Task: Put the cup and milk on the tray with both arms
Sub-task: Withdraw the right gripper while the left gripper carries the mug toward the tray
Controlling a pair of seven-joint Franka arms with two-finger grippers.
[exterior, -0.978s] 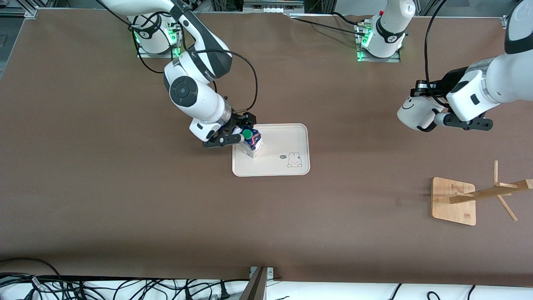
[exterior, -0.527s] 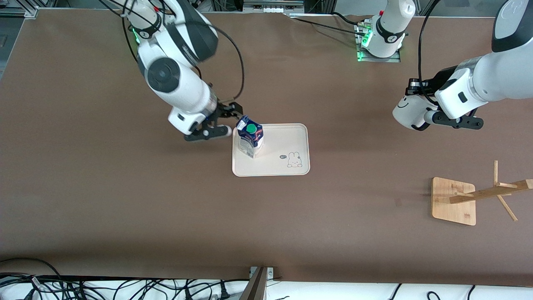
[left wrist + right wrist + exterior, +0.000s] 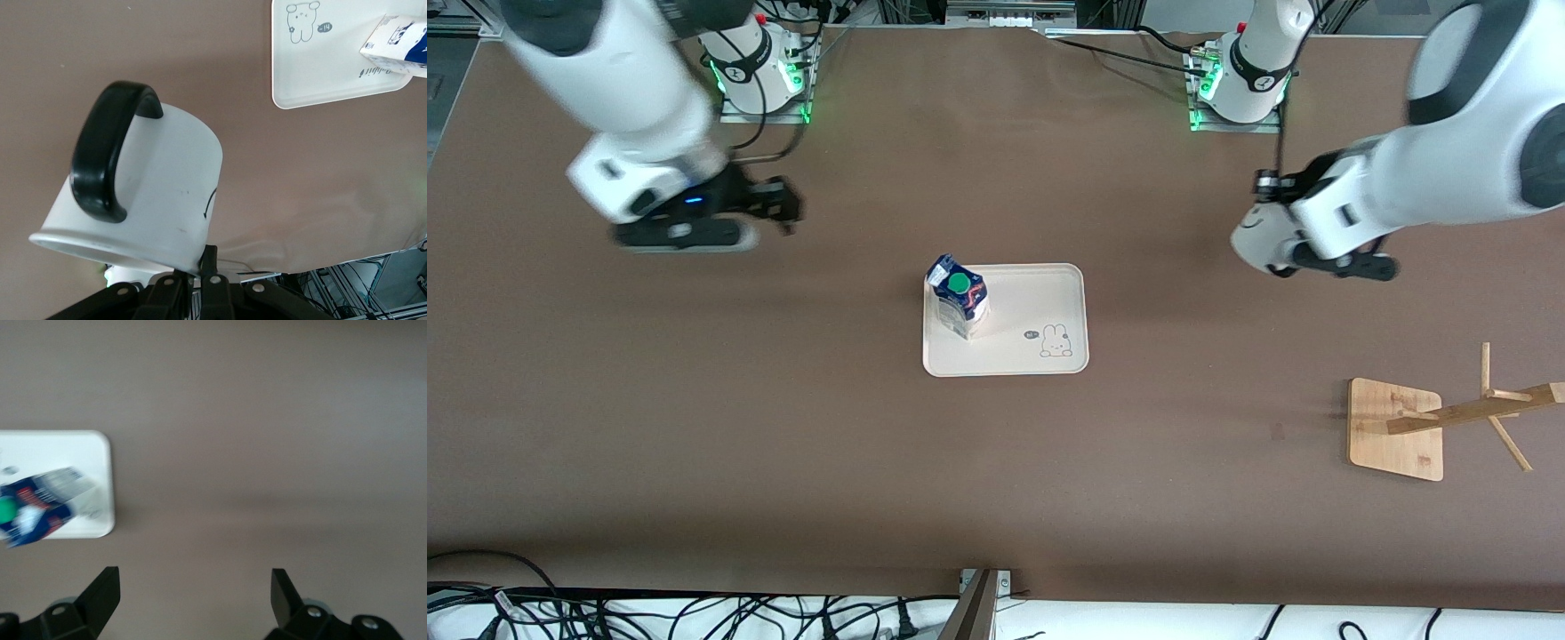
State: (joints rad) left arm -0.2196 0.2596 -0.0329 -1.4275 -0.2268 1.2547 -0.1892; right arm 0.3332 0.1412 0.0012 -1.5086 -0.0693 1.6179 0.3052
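Milk [image 3: 958, 300] on rabbit-printed tray [image 3: 1049, 284], writing illegible

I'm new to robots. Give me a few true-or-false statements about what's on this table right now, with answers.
1. The milk carton stands on the tray. True.
2. The left hand holds the mug. True.
3. The mug sits on the tray. False: it is up in the air, over bare table.
4. The right hand grips the carton. False: it is open and empty, away from the tray.
5. A wooden rack stands on the table. True.

Wooden rack [image 3: 1449, 422] on brown table [image 3: 783, 427]
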